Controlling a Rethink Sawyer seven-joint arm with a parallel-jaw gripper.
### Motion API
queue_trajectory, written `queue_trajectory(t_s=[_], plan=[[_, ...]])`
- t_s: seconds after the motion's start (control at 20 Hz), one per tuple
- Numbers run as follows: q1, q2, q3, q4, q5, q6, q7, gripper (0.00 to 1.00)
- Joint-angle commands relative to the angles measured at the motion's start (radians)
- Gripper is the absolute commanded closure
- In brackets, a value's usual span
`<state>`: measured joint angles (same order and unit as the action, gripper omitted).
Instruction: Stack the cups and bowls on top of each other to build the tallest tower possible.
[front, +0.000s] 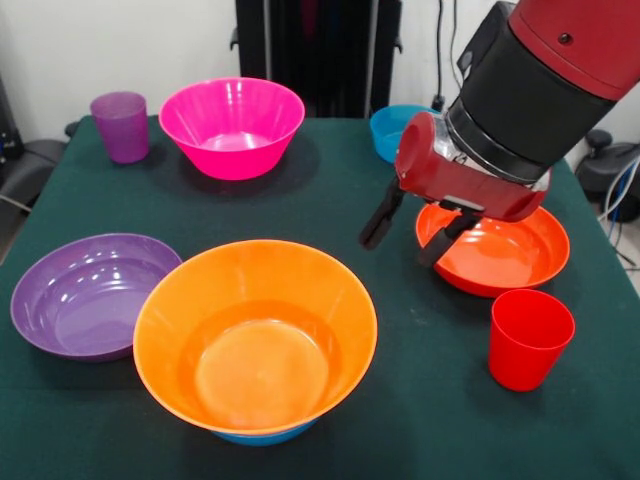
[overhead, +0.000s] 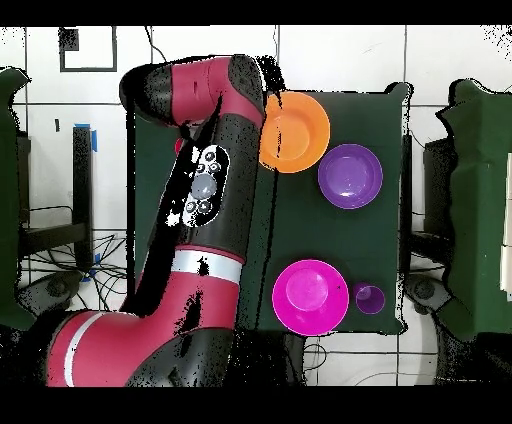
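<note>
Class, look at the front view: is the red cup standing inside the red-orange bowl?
No: the red cup stands upright on the table cloth beside the red-orange bowl, not inside it.

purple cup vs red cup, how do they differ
The purple cup is translucent; the red cup is opaque. The purple cup stands at a far corner beside the pink bowl; the red cup stands at the near side, by the red-orange bowl. Both are upright, empty and unstacked.

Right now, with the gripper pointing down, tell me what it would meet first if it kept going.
Probably the bare table between the big orange bowl and the red cup; the gripper hangs open above it, but depth is unclear and it might reach the orange bowl's rim instead.
</note>
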<state>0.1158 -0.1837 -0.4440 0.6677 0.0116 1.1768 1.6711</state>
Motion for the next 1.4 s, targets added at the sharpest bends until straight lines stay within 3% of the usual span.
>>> queue_trajectory(t_s=[0.05, 0.65, 0.75, 1.1, 1.4], plan=[[-0.049, 0.044, 0.154, -0.117, -0.058, 0.107, -0.364, 0.00], [-0.099, 0.068, 0.143, -0.321, -0.031, 0.263, -0.455, 0.00], [-0.107, 0.049, 0.145, -0.310, -0.026, 0.263, -0.478, 0.00], [-0.161, 0.102, 0.142, -0.422, 0.005, 0.274, -0.523, 0.00], [-0.197, 0.124, 0.146, -0.459, 0.048, 0.258, -0.557, 0.00]])
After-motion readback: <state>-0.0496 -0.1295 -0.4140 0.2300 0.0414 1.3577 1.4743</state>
